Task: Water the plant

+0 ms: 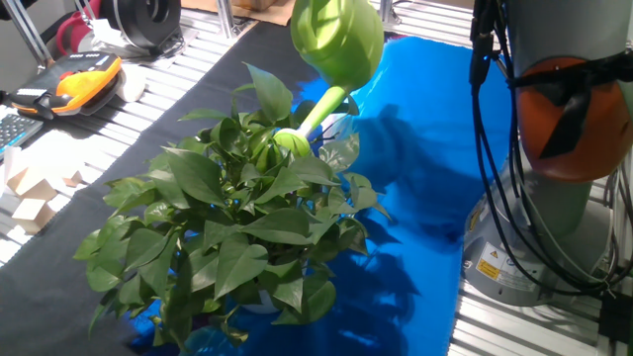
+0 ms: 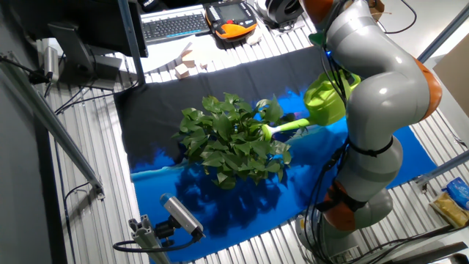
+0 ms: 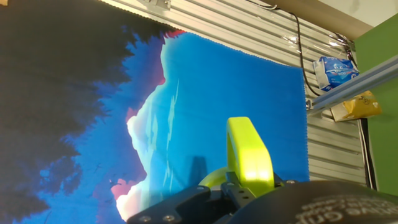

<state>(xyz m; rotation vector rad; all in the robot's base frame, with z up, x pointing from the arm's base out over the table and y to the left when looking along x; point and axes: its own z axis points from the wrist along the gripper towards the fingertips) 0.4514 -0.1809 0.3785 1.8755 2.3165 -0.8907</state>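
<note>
The plant (image 1: 237, 218) is a big bushy pot plant with broad glossy green leaves, standing mid-table; it also shows in the other fixed view (image 2: 234, 139). The lime-green watering can (image 1: 336, 40) hangs tilted above it, and its round spout head (image 1: 292, 141) dips into the top leaves. In the other fixed view the can (image 2: 326, 103) sits just right of the plant, partly behind the arm. In the hand view my gripper (image 3: 245, 186) is shut on the can's green handle (image 3: 249, 155). The plant is out of sight there.
A blue and black cloth (image 1: 119, 148) covers the table. Wooden blocks (image 1: 30, 193), an orange pendant (image 1: 84, 79) and a keyboard (image 2: 172, 26) lie at the edge. The robot base (image 1: 554, 227) stands beside the cloth. A camera on a stand (image 2: 179, 213) is near the plant.
</note>
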